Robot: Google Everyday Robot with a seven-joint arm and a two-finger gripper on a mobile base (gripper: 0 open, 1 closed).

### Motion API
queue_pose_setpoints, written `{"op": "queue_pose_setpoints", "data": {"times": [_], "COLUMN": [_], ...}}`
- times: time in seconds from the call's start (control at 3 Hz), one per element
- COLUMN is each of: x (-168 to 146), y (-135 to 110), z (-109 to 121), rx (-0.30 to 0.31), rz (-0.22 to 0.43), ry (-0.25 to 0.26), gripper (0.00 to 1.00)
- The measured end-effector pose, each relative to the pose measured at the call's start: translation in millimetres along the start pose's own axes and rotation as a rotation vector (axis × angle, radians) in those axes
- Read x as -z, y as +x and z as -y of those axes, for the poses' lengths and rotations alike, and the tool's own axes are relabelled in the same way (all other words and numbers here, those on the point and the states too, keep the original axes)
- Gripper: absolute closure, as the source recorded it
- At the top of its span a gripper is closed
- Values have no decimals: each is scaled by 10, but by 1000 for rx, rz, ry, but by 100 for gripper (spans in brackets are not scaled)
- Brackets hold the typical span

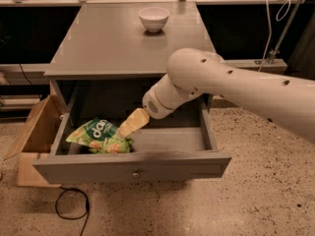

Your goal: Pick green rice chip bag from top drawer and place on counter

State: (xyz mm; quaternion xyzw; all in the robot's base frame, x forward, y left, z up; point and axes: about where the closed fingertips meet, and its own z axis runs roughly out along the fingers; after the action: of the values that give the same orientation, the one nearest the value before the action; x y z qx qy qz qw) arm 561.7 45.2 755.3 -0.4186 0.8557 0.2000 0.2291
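The green rice chip bag [100,135] lies in the left part of the open top drawer [133,165], light green with a dark green panel and white lettering. My gripper [129,124] reaches down into the drawer from the right on the white arm [221,87]. Its cream-coloured tip is right at the bag's right edge. The grey counter [118,43] is above the drawer.
A white bowl [153,18] stands at the back of the counter. A tan cardboard box [32,141] sits on the floor left of the cabinet. A black cable [71,208] lies on the speckled floor below the drawer front.
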Motion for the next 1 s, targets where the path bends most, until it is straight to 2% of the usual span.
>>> {"op": "queue_pose_setpoints", "data": {"times": [0.33,0.67,1.0], "x": [-318,-678,-1133], "y": [-160,-279,-362], "z": [82,94,32], "rx": [-41,-58,-44], "rz": [38,41,8], "ry": [1,-10,-19], "gripper": [0,0,0]}}
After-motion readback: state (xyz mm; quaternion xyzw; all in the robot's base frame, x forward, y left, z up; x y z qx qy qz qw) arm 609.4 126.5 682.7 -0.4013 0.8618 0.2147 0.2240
